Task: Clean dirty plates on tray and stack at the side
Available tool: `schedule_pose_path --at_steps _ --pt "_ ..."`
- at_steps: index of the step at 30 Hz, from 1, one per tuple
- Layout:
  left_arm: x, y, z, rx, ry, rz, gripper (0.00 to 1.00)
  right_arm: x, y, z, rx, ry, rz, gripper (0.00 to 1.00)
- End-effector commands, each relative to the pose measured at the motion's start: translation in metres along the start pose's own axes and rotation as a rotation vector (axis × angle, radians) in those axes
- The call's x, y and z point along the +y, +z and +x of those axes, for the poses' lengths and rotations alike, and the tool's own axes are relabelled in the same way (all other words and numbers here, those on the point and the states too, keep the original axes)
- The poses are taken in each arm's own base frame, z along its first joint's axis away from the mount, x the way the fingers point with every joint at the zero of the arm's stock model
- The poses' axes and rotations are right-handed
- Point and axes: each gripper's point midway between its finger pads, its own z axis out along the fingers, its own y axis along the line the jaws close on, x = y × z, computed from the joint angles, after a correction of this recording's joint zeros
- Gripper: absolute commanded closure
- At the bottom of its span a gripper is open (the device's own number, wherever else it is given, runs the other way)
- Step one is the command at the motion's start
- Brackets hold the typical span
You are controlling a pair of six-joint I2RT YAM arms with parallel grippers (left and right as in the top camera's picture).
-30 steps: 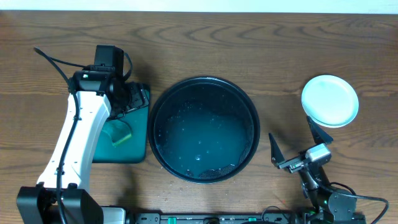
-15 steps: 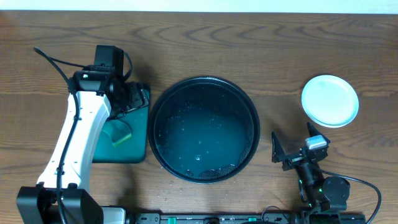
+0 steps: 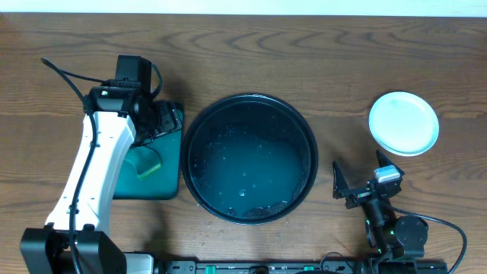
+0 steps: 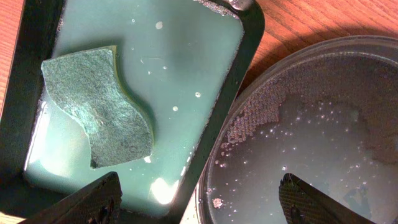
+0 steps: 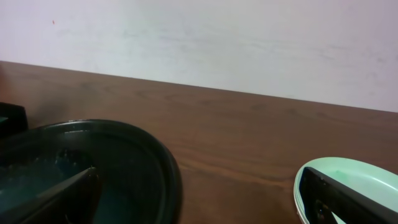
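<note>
- Overhead hides the left gripper (image 4: 199,200) beneath its arm. Only the left wrist view shows its jaws wide apart, at the tray's (image 3: 251,164) left rim, beside a green tray (image 4: 180,74) holding a sponge (image 4: 96,112).
- Right of the tray, round and face up, is a plate or a stack of them; the count is unclear.
- Right gripper (image 3: 359,175), jaws apart, sits right of the tray.

Your left arm (image 3: 93,164) is white-shelled with black joints and cable (image 3: 65,74). Your right gripper (image 3: 357,158) has 2 black fingers (image 3: 338,181).
</note>
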Motion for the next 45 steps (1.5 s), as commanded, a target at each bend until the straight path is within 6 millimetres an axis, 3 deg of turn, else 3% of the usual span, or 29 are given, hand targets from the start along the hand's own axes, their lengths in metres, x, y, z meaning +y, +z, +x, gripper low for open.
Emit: schedule_pose_path --at_steps 1,28,32,40,41,45 --pt "0.003 0.001 0.002 0.0 0.011 -0.017 0.18 -0.003 0.0 0.001 0.001 0.015 0.017 0.01" --pt "0.004 0.001 0.001 -0.002 0.011 -0.021 0.18 -0.003 0.0 0.001 0.001 0.015 0.017 0.01" --pt "0.001 -0.002 -0.004 -0.03 0.086 -0.009 0.18 -0.003 0.0 0.001 0.001 0.015 0.017 0.01" --pt "-0.016 -0.059 -0.037 -0.32 0.443 0.049 0.18 -0.003 0.0 0.001 0.001 0.015 0.017 0.01" --pt "-0.02 -0.079 -0.043 -0.408 0.497 0.057 0.18 -0.003 0.0 0.001 0.001 0.015 0.017 0.01" --pt "-0.028 -0.129 -0.058 -0.616 0.538 0.081 0.18 -0.003 0.0 0.001 0.001 0.015 0.017 0.01"
